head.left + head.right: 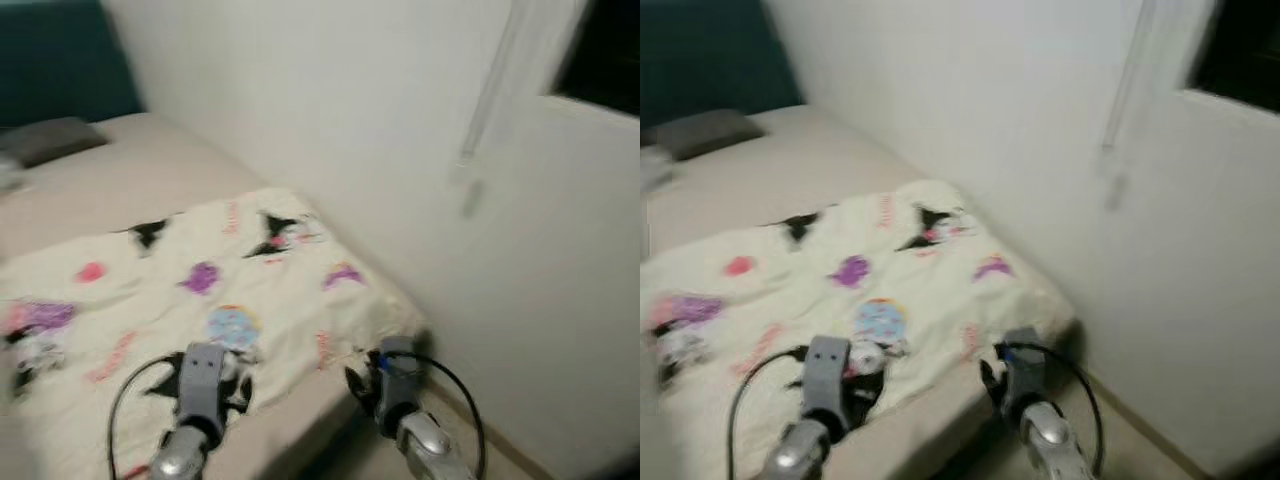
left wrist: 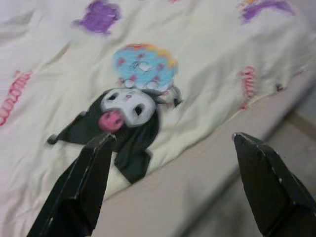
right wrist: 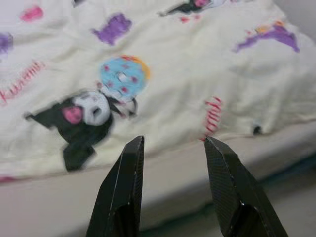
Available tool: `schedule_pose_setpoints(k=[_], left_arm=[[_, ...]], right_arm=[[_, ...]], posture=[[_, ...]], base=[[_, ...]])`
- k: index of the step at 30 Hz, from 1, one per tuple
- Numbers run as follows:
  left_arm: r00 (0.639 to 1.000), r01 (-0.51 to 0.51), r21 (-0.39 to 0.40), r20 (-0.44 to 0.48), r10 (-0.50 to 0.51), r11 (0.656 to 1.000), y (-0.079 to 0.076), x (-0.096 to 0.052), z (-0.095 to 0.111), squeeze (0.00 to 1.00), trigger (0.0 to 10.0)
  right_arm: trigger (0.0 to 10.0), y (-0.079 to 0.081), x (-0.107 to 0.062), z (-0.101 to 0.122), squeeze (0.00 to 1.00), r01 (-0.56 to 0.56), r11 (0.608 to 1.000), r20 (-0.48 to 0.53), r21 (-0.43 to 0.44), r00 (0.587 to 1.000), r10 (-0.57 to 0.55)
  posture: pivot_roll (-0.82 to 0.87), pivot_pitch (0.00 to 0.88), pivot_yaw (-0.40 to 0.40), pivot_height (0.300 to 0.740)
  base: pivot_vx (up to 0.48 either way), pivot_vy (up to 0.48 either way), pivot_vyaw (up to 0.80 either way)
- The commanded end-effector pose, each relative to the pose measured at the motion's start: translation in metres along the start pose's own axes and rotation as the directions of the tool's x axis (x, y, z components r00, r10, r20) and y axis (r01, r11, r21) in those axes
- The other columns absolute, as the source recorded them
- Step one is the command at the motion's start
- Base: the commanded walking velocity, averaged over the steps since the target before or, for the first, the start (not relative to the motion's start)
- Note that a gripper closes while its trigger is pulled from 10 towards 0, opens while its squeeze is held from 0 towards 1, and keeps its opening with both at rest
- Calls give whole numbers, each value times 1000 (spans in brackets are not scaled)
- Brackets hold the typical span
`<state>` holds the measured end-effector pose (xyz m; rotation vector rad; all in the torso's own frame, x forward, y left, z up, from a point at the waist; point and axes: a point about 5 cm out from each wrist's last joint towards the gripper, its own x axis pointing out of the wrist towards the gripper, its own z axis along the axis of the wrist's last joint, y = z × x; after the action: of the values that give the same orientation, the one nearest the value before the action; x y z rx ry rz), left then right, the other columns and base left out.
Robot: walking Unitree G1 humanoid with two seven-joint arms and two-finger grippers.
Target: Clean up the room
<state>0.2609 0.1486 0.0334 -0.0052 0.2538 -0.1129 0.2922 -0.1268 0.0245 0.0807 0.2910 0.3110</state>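
Left wrist view has the two black fingers of the left gripper spread wide with nothing between them, held above the foot edge of the bed. Beneath them lies a cream blanket printed with cartoon figures; a black-and-white character with a pink patch on its hood sits just past one fingertip, and a pale blue round print touches it on the far side. The bare mattress edge runs below the blanket's hem.

Right wrist view shows the right gripper with its fingers parted more narrowly, also empty, hovering over the same hem near the bed's foot corner, where red lettering marks the cloth.

From the head camera, both silver arms reach forward: the left gripper over the blanket, the right gripper at the corner of the bed beside the white wall. The blanket is spread loosely over the foot half of the bed, rumpled, one corner drooping at the wall side. A grey pillow rests at the head end, against a dark teal headboard. A blind cord hangs by a dark window. The picture is blurred.
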Motion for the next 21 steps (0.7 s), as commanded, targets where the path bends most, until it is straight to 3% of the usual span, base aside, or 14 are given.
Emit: schedule_pose_setpoints(k=[1,6,13,21], left_arm=[[1000,6,-3,-13,-6,1000,0,-1,-3,0,10000],[1000,7,-2,-14,-7,1000,0,-1,-3,0,10000],[1000,19,29,-10,-19,999,-3,0,-2,0,10000],[1000,17,26,-11,-17,1000,-3,1,-1,0,10000]], right_arm=[[10000,-2,-5,-9,0,16,998,-21,56,1000,-15],[10000,-2,-4,-9,0,18,1000,-29,7,999,-18],[10000,-3,-4,-9,0,23,1000,-33,9,999,-23],[10000,-3,-4,-9,0,25,1000,-36,7,999,-24]], posture=[[-39,119,-59,740],[-39,120,-48,740],[-39,120,-49,740],[-39,121,-46,740]], base=[[0,0,0],[0,0,0],[0,0,0],[0,-377,0]])
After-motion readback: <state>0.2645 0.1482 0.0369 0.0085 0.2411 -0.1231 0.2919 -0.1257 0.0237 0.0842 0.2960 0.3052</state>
